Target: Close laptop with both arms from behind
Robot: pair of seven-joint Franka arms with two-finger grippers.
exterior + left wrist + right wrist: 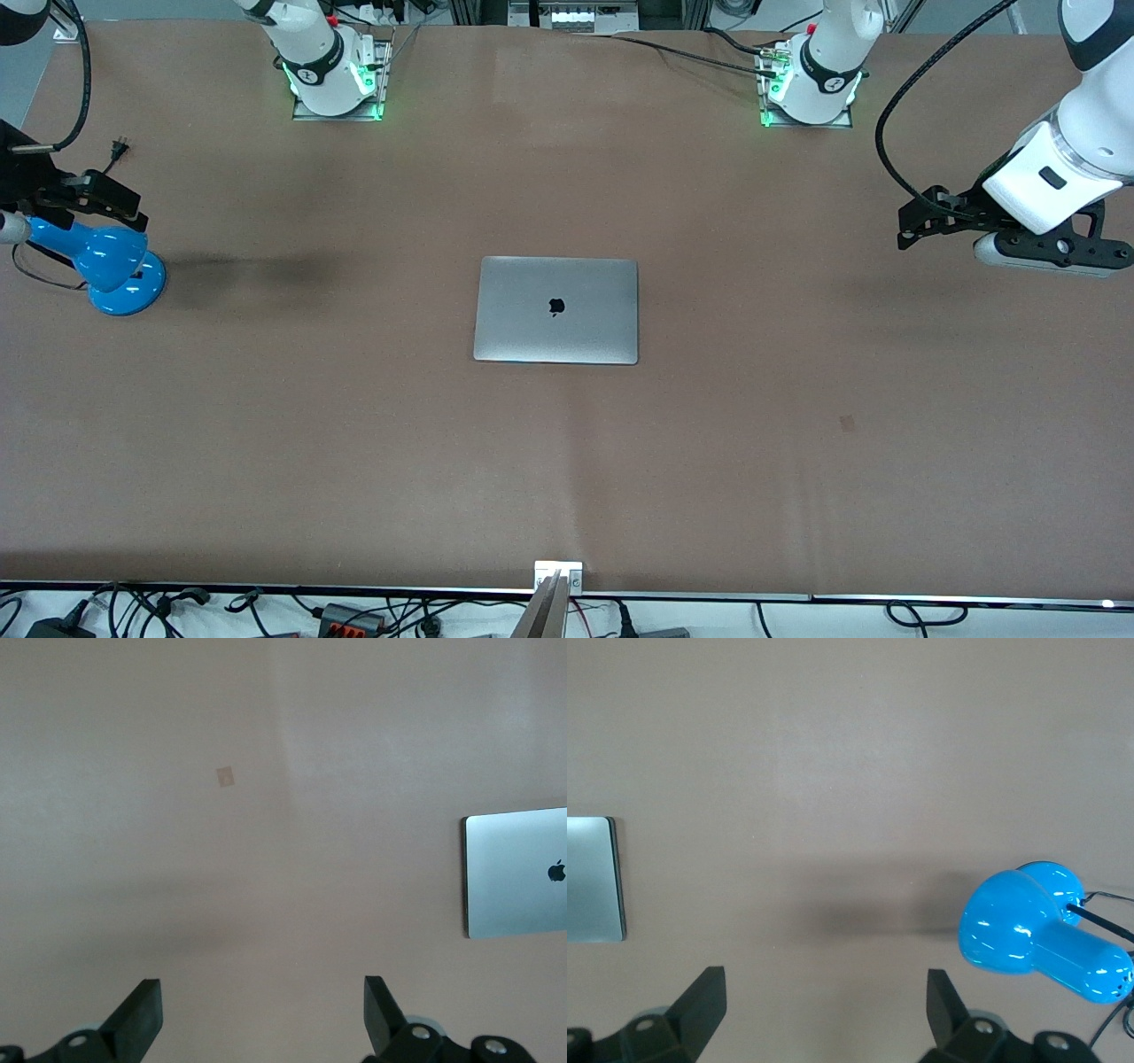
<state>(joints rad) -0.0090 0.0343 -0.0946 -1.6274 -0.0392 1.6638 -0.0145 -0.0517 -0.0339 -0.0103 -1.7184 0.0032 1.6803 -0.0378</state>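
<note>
The silver-grey laptop [556, 310] lies shut and flat in the middle of the table, lid up with the black apple logo showing. It also shows in the left wrist view [518, 873] and a strip of it in the right wrist view [594, 879]. My left gripper [917, 221] hangs open and empty over bare table at the left arm's end [261, 1010]. My right gripper [111, 199] hangs open and empty at the right arm's end, over bare table beside the blue lamp [824, 1005]. Both are well apart from the laptop.
A blue desk lamp [111, 266] stands at the right arm's end of the table, also in the right wrist view [1032, 935]. A small dark spot [847, 423] marks the brown tabletop. Cables and plugs lie along the table's near edge [354, 613].
</note>
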